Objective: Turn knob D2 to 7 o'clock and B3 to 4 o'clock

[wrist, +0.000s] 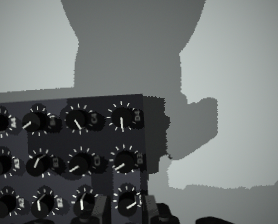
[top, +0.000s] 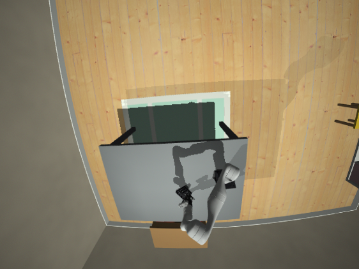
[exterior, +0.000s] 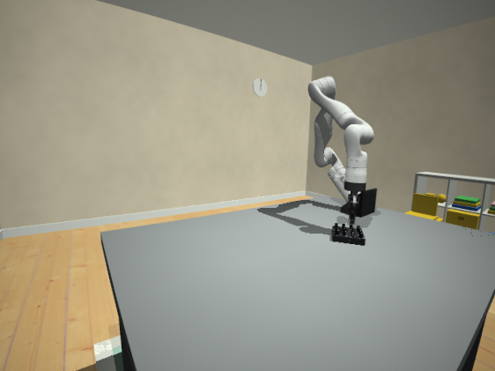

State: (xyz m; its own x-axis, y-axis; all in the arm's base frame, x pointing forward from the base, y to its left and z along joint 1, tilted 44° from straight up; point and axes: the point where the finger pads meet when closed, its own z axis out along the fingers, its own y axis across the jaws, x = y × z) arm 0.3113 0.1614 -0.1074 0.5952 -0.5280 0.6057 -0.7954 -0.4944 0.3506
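Observation:
The black knob box (top: 186, 189) stands on the grey table, close to the arm's base; it also shows in the exterior view (exterior: 348, 233). The wrist view sees its top (wrist: 75, 160) from just above. My gripper (wrist: 126, 210) (exterior: 351, 218) points straight down over the box's near right edge. Its fingers are narrowly open, one on each side of knob D2 (wrist: 127, 197), and I see no grip on it. D2's white line points to the right and slightly up in the wrist view. Knob B3 (wrist: 37, 164) lies two columns to the left and one row up, with its line toward the lower left.
A black upright block (exterior: 367, 202) stands on the table just behind the knob box, by the arm's base. A white shelf (exterior: 458, 199) with yellow bins stands off the table at the right. The table's right edge is near the arm.

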